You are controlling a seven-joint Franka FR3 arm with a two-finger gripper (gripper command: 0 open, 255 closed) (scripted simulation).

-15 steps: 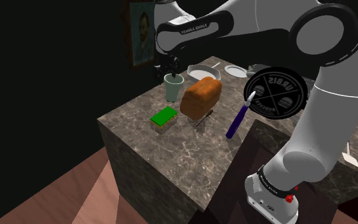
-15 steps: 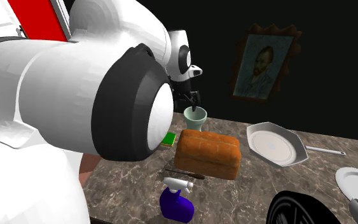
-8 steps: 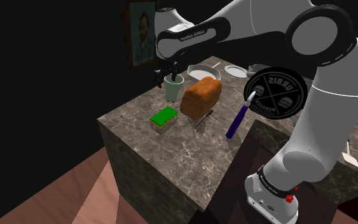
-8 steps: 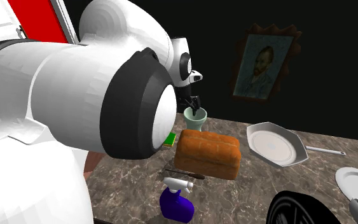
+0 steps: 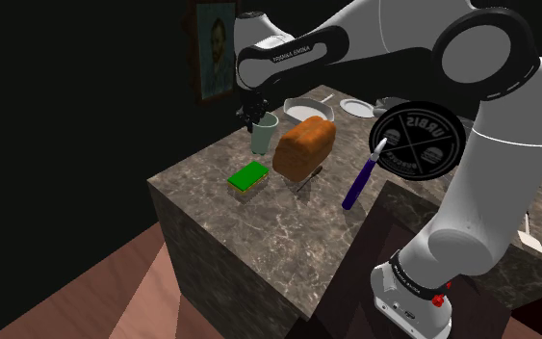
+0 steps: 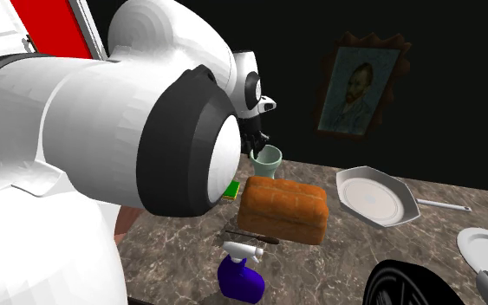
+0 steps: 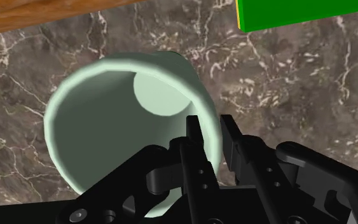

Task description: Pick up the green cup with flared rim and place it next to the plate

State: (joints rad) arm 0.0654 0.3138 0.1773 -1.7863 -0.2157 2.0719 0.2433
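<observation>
Wrist view: green cup (image 7: 107,127) stands upright on the marble counter (image 7: 285,83), pale green w/ a flared rim. The gripper (image 7: 210,125) straddles its wall, one finger inside the bowl and the other outside, closed onto the bit of rim between them. Looks like a real pinch, tho the angle's tight and I can't swear both pads bite. Bread loaf (image 7: 44,14) is just beside the cup, green block (image 7: 298,13) near it on another side.

Shoulder view: cup (image 5: 265,135) is upper centre of frame partway along the far-left edge of the counter, gripper (image 5: 251,117) on the rim side away from the loaf (image 5: 304,144). White plate (image 5: 302,104) lies just beyond the loaf, higher in frame.

Second exterior view: cup (image 6: 268,161) centre-left, loaf (image 6: 283,208) below it, plate (image 6: 372,197) to the right.

How I'd run it:
- A one-wall pinch lets the cup swing, so lift slow and straight up, wrist level.
- Get the base above loaf height before going across.
- Aim for bare counter beside the plate, not on its rim.
- Let go only once the base sits flat.
</observation>
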